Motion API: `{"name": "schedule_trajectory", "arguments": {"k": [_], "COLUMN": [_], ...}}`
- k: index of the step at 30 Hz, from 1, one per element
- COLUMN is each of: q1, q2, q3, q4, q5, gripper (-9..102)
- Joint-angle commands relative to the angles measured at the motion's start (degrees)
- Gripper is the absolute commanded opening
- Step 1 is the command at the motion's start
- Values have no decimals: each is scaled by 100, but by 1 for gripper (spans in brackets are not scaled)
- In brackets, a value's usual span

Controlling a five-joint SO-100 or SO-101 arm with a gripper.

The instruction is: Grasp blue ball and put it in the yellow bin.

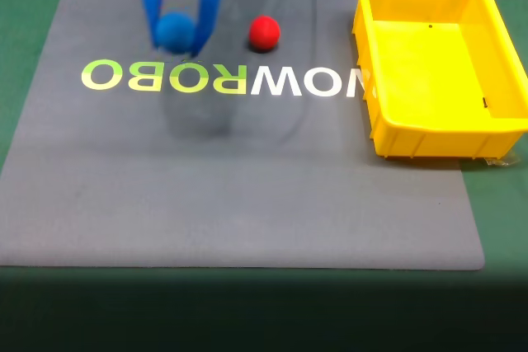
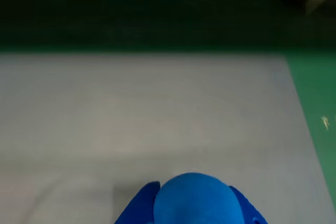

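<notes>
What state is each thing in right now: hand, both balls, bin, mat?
hand: shut on the blue ball, fingers on either side of it, in both views.
blue ball: gripped between the fingers; the views do not settle whether it is off the mat.
red ball: loose on the mat, untouched, right of the hand in the fixed view.
yellow bin: upright, open, nothing inside.
grey mat: flat on the green table.

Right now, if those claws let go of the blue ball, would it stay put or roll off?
The blue ball is round and the mat looks flat, so it would probably roll. Its matte skin likely grips fine between the gripper fingers.
</notes>
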Motion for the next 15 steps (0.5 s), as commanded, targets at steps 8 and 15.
{"name": "schedule_trajectory", "arguments": {"k": [8,15], "q1": [-1811,-2909], "q2": [1749,2065], "q3": [1134,1424], "q4": [-97,-79], "q5": [343,571], "gripper": [0,0]}}
